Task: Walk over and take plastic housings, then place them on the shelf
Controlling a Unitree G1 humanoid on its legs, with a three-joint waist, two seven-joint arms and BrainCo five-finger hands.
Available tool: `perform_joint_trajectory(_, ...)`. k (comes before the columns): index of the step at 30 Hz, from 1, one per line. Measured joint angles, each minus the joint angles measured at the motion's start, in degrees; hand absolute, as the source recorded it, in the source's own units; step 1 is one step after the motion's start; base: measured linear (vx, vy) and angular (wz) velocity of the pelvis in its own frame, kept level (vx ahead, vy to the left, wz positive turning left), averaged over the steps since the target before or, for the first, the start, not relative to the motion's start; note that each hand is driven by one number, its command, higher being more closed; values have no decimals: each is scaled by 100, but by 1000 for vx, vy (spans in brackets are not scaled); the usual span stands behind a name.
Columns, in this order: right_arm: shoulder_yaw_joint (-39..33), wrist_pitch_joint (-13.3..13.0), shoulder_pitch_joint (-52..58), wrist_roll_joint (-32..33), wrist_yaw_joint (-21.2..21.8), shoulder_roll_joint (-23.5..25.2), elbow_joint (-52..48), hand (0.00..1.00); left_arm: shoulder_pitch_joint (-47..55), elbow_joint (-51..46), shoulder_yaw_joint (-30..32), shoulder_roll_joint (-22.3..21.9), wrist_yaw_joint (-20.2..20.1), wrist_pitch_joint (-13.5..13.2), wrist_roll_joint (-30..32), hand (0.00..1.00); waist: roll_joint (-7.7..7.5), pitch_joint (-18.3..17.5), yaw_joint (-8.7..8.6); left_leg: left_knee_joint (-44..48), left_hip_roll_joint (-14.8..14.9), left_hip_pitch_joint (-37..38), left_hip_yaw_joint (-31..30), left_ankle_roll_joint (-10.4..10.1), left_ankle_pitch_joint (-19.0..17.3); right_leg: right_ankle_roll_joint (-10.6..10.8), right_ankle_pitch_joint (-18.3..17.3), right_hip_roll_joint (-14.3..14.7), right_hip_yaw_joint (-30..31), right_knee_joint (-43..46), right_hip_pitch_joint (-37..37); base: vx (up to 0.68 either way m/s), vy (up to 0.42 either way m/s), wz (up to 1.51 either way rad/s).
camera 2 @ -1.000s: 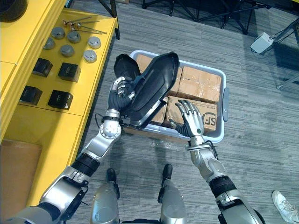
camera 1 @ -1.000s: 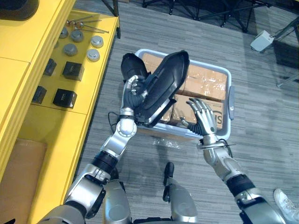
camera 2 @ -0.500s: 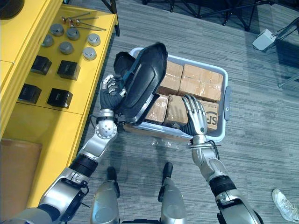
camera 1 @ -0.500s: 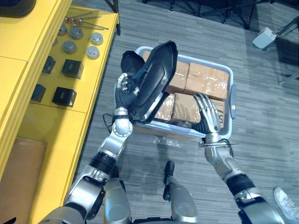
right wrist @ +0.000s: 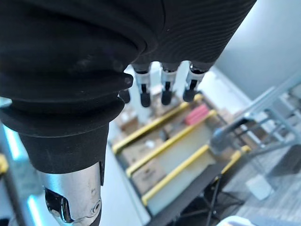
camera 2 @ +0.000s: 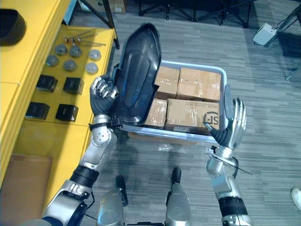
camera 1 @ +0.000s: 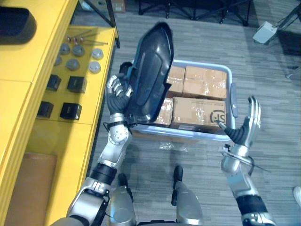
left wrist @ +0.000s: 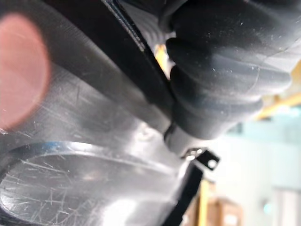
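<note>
In the left eye view, the left hand (camera 1: 117,90) gripped the black plastic housing (camera 1: 150,70), held upright over the bin's (camera 1: 232,96) left end beside the yellow shelf (camera 1: 28,61). The right hand (camera 1: 247,123) was raised, open-fingered, at the bin's right end. In the left wrist view, the housing's scuffed surface lay close against the hand. In the right wrist view, the fingers (right wrist: 162,89) were straight, holding nothing.

The left hand (camera 2: 102,95) has its fingers curled round the edge of a black plastic housing (camera 2: 136,77), which stands nearly upright just to that hand's right, over the near left corner of a pale bin (camera 2: 169,134) of cardboard boxes (camera 2: 190,113). The right hand (camera 2: 233,126) is raised with straight, spread fingers just beside the bin's right end, holding nothing. To the left hand's left is the yellow shelf (camera 2: 33,136), bearing black blocks (camera 2: 66,99) and metal discs (camera 2: 70,59).
</note>
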Motion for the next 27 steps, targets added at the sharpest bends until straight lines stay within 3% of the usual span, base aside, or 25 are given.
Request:
perform_joint_trajectory(7,-3,-156,445,-1,381,431,-382,0,626,-205,475,-128,-104,67,-279,100,50,-340,9,-197,-23,230,4,-22,15,5,-57,-5,-24,-52,173,8,3,0)
perform_joint_trajectory(15,64,-247,664,58,910,723,-621,0,1604,-1373,1464,-186,-107,346,-270,100,133,-728,63,-544,-91,434,-201,-65,158,-2,-92,-18,-364,-229,493,19,0,15)
perform_joint_trajectory(20,206,-303,687,358,1245,768,-907,0,2338,-1957,1835,-323,-353,808,-281,100,191,-922,193,-738,-131,579,-316,-81,209,-1,-115,-26,-502,-333,681,15,2,13)
perform_joint_trajectory(27,539,-335,669,879,1632,786,-1172,0,2994,-2676,1977,-485,-770,1179,-433,100,190,-1127,370,-902,-190,630,-571,-82,285,26,-164,-51,-815,-409,902,22,5,20)
